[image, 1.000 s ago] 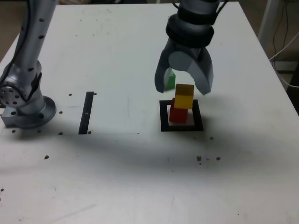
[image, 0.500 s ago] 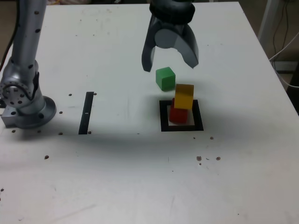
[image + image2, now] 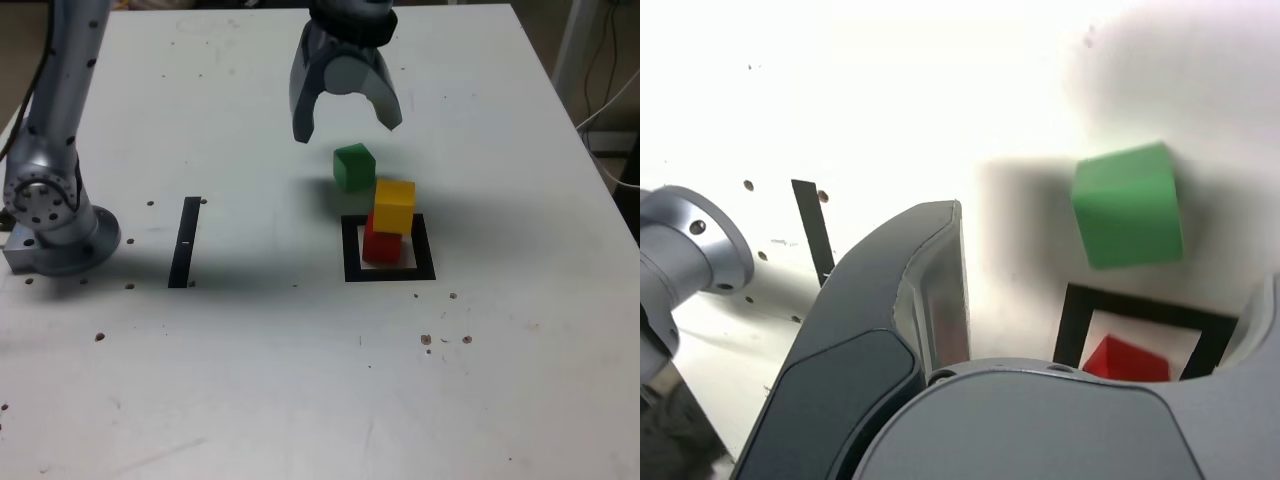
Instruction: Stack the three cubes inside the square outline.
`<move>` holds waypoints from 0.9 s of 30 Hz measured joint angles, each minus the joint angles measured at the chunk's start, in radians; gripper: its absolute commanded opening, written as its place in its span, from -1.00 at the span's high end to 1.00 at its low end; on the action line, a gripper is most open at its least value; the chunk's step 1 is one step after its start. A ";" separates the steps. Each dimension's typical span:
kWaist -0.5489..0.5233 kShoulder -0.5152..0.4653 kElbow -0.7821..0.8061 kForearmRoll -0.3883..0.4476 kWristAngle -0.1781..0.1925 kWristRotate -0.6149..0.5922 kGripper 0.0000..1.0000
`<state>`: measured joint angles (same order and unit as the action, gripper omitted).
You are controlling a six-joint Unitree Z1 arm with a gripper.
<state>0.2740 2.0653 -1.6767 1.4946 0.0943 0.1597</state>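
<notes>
Two cubes stacked already: yellow cube (image 3: pixel 394 206) on red cube (image 3: pixel 381 243) inside the square outline (image 3: pixel 389 274). Claw (image 3: pixel 345 112) hung wide open, empty. Green cube (image 3: pixel 354 167) sat just below-front of it on the desk (image 3: pixel 250 350); straddle squarely, avoid nudging the stack.

A yellow cube (image 3: pixel 394 206) tops a red cube (image 3: pixel 381 245). The green cube (image 3: pixel 354 167) is plain. The square outline (image 3: pixel 350 252) is black with a pale centre.
</notes>
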 measured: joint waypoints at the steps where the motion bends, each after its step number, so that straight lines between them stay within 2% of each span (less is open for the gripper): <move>1: 0.007 0.007 -0.003 0.000 0.000 -0.013 -0.99; 10: 0.020 0.040 -0.031 0.006 -0.035 -0.073 -1.00; 15: 0.020 0.048 -0.024 0.005 -0.048 -0.082 -0.99; 27: 0.020 0.135 -0.023 -0.006 -0.083 -0.083 -0.96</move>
<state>0.2937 2.2007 -1.6993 1.4885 0.0113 0.0766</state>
